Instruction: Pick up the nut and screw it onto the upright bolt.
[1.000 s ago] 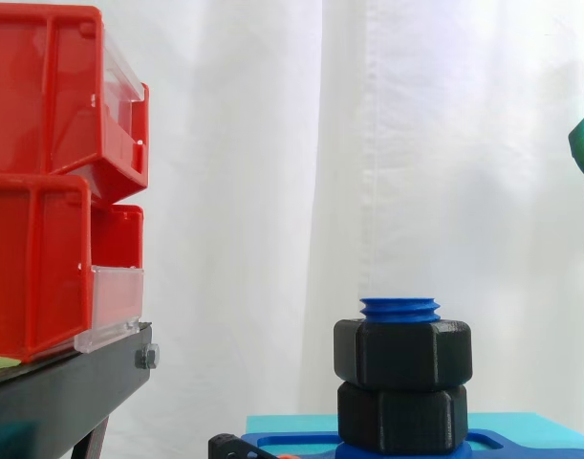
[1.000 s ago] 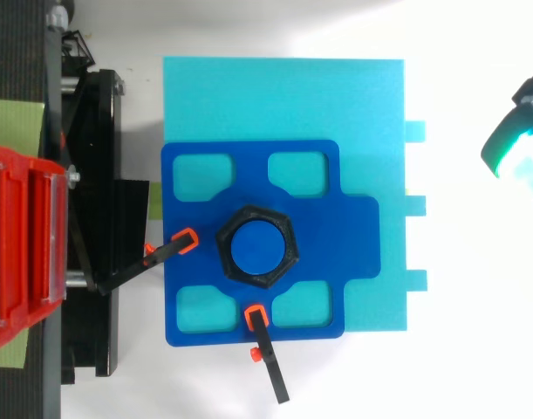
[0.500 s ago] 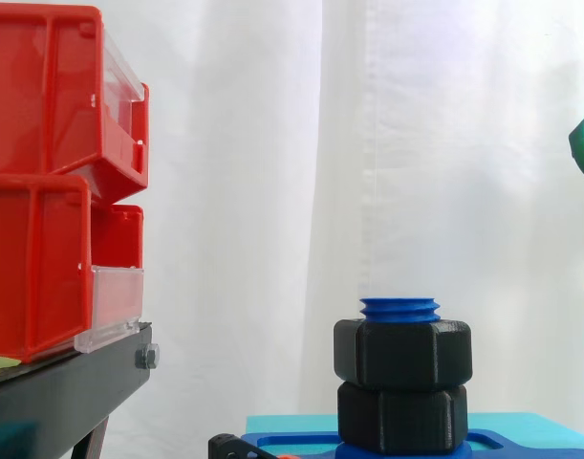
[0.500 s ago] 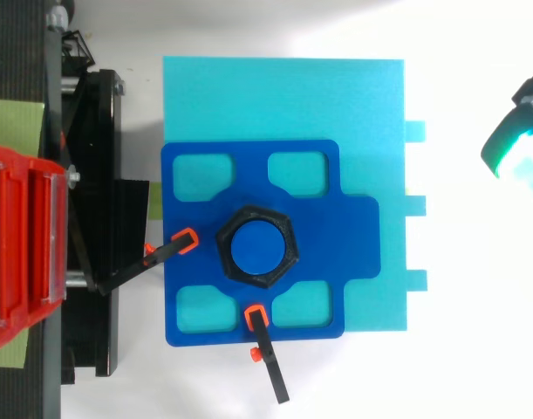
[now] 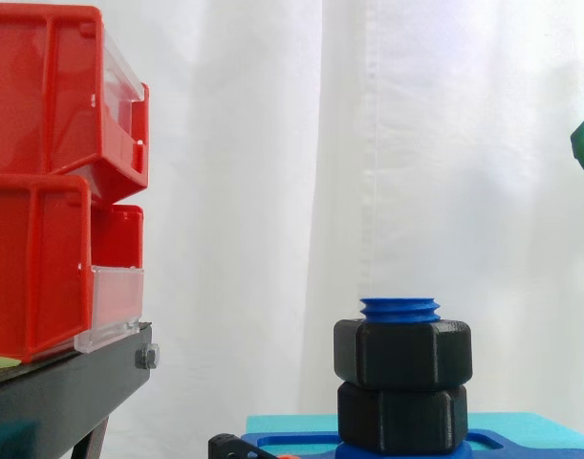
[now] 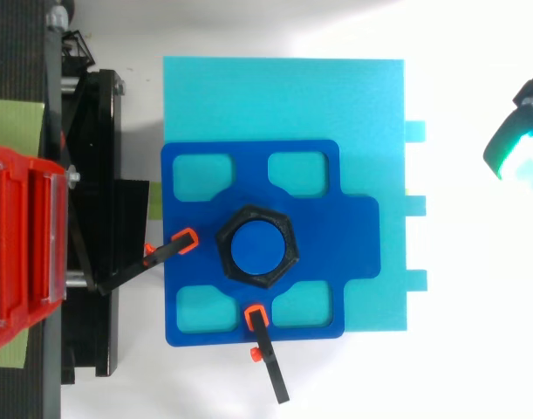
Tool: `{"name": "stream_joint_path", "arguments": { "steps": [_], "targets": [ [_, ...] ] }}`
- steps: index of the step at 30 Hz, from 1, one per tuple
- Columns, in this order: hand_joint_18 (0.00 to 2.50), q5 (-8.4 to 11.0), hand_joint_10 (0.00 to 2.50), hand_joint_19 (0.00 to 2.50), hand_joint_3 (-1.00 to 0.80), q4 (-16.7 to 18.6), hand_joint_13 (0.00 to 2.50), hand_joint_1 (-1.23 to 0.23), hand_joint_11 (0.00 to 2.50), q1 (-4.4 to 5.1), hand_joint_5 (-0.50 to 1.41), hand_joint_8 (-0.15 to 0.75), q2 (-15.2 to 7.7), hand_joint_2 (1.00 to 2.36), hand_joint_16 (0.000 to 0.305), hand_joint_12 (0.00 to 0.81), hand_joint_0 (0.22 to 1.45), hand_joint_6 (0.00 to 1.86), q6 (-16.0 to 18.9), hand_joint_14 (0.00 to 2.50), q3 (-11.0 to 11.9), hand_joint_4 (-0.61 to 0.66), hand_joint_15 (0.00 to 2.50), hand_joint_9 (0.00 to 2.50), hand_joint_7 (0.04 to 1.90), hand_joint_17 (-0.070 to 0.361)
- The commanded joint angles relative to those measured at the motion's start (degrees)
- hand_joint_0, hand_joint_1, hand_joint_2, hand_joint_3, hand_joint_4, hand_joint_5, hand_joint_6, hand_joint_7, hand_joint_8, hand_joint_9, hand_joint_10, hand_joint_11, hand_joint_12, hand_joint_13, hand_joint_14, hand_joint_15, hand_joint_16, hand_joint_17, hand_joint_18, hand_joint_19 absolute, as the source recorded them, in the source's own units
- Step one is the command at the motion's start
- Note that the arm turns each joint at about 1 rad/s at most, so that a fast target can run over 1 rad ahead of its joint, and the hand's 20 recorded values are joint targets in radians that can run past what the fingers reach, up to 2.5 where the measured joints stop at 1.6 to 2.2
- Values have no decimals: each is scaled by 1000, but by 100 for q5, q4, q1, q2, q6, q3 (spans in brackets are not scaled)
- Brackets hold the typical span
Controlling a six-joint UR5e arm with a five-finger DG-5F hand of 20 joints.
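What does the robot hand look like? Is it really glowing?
Yes! The robot hand has a thick, rounded pad that glows bright green, fading paler at one side. The pad sits in a dark shell, with a bit of grey next to it.

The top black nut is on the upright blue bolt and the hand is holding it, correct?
Not quite. The top black nut is on the upright blue bolt, but the hand is not holding it: the top view shows it at the right edge, apart from the nut.
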Motion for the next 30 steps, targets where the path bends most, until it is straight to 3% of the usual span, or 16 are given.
{"name": "stream_joint_path", "arguments": {
  "steps": [1, 17, 19, 24, 30],
  "targets": [
    [648, 4, 8, 282, -330, 0, 862, -357, 235, 0, -143, 223, 0, 1013, 36, 280, 603, 503, 0, 11, -4, 215, 302, 931, 841, 82],
    [666, -4, 7, 234, -401, 0, 893, -345, 219, 0, -145, 251, 0, 1009, 37, 279, 651, 503, 0, 10, 4, 252, 296, 964, 825, 82],
    [660, -4, 8, 266, -473, 0, 888, -266, 239, 0, -150, 247, 0, 1002, 37, 287, 582, 503, 0, 11, 4, 243, 314, 963, 822, 84],
    [691, -4, 12, 262, -443, 0, 901, -506, 285, 0, -144, 243, 0, 1006, 37, 287, 565, 503, 0, 11, -4, 256, 318, 972, 869, 83],
    [710, -4, 10, 275, -447, 0, 912, -536, 314, 0, -143, 235, 0, 1005, 37, 287, 560, 503, 0, 13, 4, 253, 326, 991, 880, 84]
  ]
}}
